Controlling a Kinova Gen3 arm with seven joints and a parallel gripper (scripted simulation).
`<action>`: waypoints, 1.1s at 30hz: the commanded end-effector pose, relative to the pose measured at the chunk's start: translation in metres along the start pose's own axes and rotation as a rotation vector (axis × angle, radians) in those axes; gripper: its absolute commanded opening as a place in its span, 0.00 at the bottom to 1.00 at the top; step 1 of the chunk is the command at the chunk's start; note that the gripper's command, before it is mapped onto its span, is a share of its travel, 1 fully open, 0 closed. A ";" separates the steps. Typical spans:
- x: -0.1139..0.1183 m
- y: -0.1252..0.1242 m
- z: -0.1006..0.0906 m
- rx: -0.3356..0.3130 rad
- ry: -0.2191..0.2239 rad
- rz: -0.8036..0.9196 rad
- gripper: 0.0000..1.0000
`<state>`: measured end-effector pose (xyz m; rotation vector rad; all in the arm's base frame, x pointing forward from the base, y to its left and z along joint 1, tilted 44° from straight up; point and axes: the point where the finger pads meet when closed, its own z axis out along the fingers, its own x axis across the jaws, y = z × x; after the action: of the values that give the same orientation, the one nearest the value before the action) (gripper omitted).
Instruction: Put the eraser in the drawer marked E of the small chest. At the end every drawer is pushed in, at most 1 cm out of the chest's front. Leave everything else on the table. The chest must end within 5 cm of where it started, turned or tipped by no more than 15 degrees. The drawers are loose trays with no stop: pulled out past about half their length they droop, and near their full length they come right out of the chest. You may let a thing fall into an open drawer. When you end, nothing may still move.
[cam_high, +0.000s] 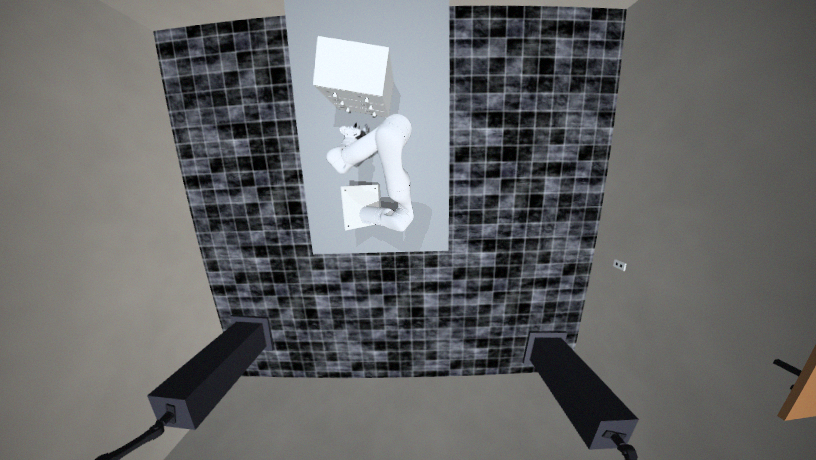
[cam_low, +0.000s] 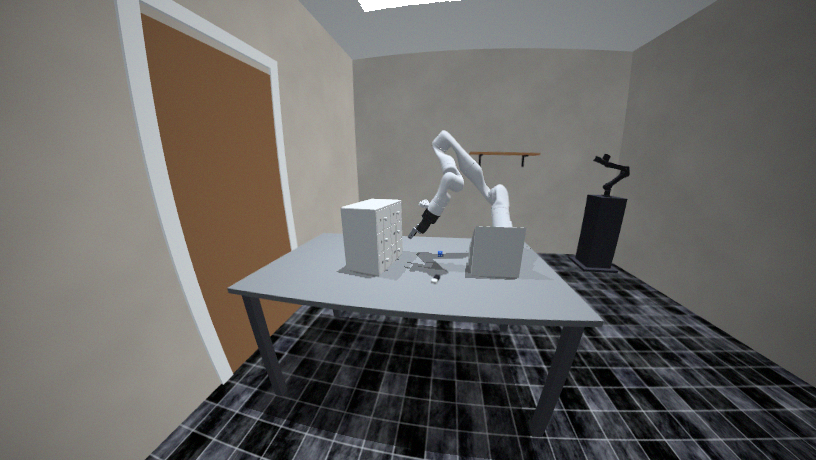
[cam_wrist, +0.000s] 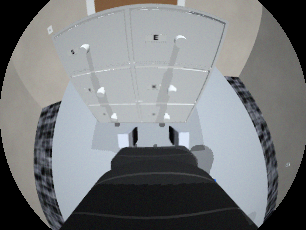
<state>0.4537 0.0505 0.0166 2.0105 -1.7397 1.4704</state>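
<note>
Drawer E: the upper right drawer (cam_wrist: 150, 56) in the wrist view, its plate reading "E" beside a pale knob (cam_wrist: 180, 38); it appears flush with the chest front.
Drawer S: the upper left drawer (cam_wrist: 105, 37), lettered "S".
Other labels: marks on the middle and lower drawers, too small to read with certainty. We can make out no brand.
Chest: the white chest (cam_high: 351, 65) (cam_low: 360, 240) (cam_wrist: 130, 37) stands upright on the tabletop (cam_high: 425, 114) (cam_low: 342, 297) (cam_wrist: 75, 165).
Hand: the hand (cam_high: 361, 126) (cam_low: 412, 233) (cam_wrist: 153, 133) is spread, holding nothing, raised before the drawer fronts and tilted down towards them.
Eraser: we take the small white-and-dark piece (cam_low: 435, 278) to be the eraser; it lies on the tabletop, lower than the hand and apart from it, between the chest and the pale box (cam_high: 352, 200) (cam_low: 497, 251).
Blue block: the small blue block (cam_low: 440, 253) also rests there, apart from the eraser.
</note>
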 end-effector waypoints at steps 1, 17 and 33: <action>0.001 -0.009 -0.005 -0.015 -0.007 0.024 1.00; 0.001 -0.008 -0.023 -0.162 -0.009 0.023 1.00; 0.001 -0.008 -0.040 -0.311 -0.010 0.022 1.00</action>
<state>0.4327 0.0746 0.0385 1.8579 -1.8414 1.1225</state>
